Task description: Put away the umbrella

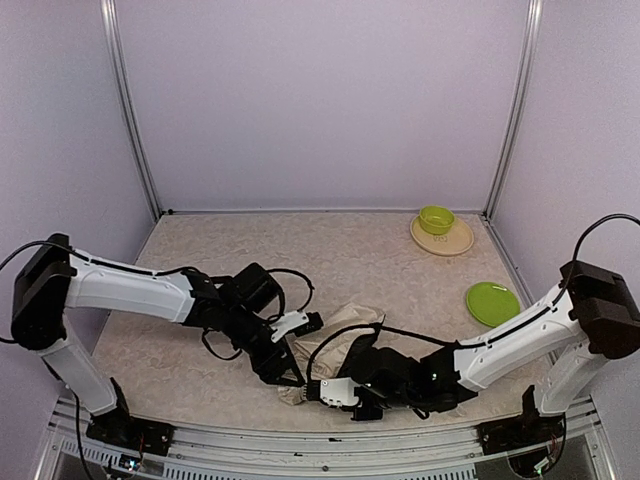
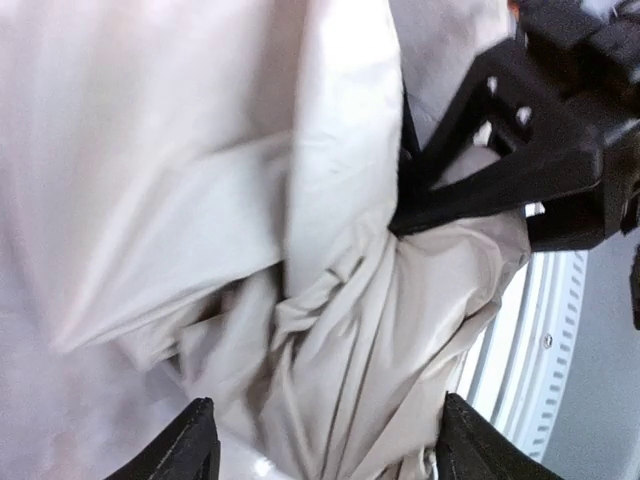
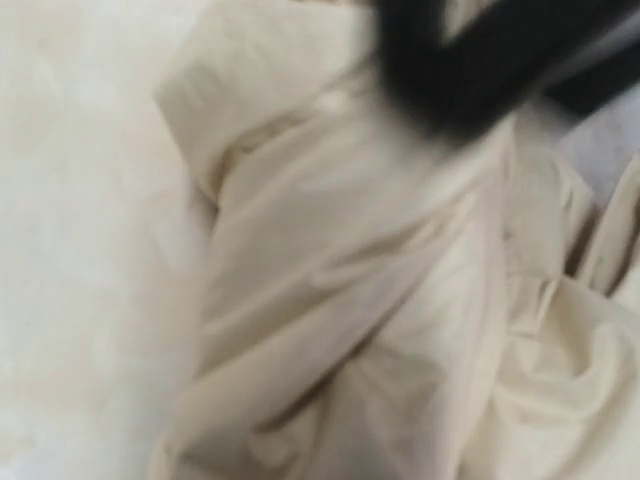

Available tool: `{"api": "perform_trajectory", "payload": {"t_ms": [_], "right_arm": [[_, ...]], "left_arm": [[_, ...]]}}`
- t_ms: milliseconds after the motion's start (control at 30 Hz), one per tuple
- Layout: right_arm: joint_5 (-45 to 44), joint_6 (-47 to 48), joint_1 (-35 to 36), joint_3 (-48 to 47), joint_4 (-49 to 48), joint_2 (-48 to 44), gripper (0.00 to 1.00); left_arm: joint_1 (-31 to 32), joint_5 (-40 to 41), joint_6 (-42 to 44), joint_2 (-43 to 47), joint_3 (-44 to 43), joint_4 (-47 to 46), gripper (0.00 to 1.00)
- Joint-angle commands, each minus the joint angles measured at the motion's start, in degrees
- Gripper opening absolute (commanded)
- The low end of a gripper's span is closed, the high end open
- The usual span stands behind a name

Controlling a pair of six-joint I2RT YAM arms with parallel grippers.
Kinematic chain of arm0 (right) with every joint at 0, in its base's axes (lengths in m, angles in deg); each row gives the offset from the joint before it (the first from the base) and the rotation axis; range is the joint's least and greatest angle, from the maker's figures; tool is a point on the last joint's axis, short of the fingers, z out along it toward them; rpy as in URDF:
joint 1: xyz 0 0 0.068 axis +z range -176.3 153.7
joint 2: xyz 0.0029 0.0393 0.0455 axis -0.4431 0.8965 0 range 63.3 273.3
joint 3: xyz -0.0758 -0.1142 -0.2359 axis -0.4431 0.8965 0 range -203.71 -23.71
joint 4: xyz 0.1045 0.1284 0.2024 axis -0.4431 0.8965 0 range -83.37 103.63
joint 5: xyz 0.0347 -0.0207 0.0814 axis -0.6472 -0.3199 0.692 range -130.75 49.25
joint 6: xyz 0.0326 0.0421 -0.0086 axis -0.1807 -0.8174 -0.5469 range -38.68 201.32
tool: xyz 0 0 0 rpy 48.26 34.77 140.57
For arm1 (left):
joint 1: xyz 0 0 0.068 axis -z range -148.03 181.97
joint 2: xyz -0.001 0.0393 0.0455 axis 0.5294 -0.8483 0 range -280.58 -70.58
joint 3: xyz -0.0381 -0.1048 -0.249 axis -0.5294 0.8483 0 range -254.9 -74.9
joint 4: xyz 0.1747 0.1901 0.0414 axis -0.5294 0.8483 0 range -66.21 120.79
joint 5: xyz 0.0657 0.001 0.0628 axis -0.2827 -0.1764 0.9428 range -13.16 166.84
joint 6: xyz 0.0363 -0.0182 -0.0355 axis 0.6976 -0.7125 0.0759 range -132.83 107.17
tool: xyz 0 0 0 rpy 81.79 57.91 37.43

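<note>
The umbrella lies collapsed near the table's front edge as a crumpled heap of cream fabric. Its shaft and handle are hidden. My left gripper is over the heap's left end. In the left wrist view it stands open, its black fingers wide apart either side of a twisted fold of the umbrella. My right gripper comes in from the right, and its black tips close to a point in gathered fabric. The right wrist view shows mostly blurred umbrella cloth, with a black gripper part across the top.
A green bowl sits on a beige plate at the back right, and a green plate lies nearer on the right. The white front rail runs just beyond the fabric. Black cables loop over the umbrella.
</note>
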State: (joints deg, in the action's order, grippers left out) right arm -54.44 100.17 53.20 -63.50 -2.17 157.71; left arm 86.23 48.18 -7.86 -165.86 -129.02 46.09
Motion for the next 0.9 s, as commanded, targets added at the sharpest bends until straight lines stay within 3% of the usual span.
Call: {"api": "perform_trajectory", "payload": {"t_ms": [0, 167, 333, 467, 533, 733, 867], "right_arm": [[9.56, -10.24, -1.99, -0.54, 9.42, 0.41, 0.0], [19.29, -12.49, -5.45, -0.66, 9.96, 1.24, 0.0], [32.09, -16.57, -12.22, -1.51, 10.18, 2.2, 0.0], [41.61, -20.57, -17.86, -0.56, 8.63, 2.72, 0.0], [44.99, -21.4, -19.72, -0.14, 8.11, 3.24, 0.0], [53.37, -21.75, -23.4, -1.32, 9.36, 7.77, 0.0], [59.52, -21.68, -25.82, -2.03, 9.67, 11.07, 0.0]], "left_arm": [[-3.14, 11.48, -10.66, 16.68, 8.36, -18.19, 0.76], [-2.96, 21.56, -11.31, 34.87, 15.74, -25.25, 0.81], [3.96, 24.63, 0.4, 44.06, 20.62, -22.28, 0.77], [16.99, 34.07, 16.07, 41.09, 22.34, -19.2, 0.77], [20.3, 38.25, 22.84, 37.38, 22.44, -19.93, 0.78], [22.15, 41.99, 37.22, 23.77, 19.78, -26.54, 0.8], [21.99, 38.03, 43.04, 18.04, 17.36, -27.77, 0.81]]}}
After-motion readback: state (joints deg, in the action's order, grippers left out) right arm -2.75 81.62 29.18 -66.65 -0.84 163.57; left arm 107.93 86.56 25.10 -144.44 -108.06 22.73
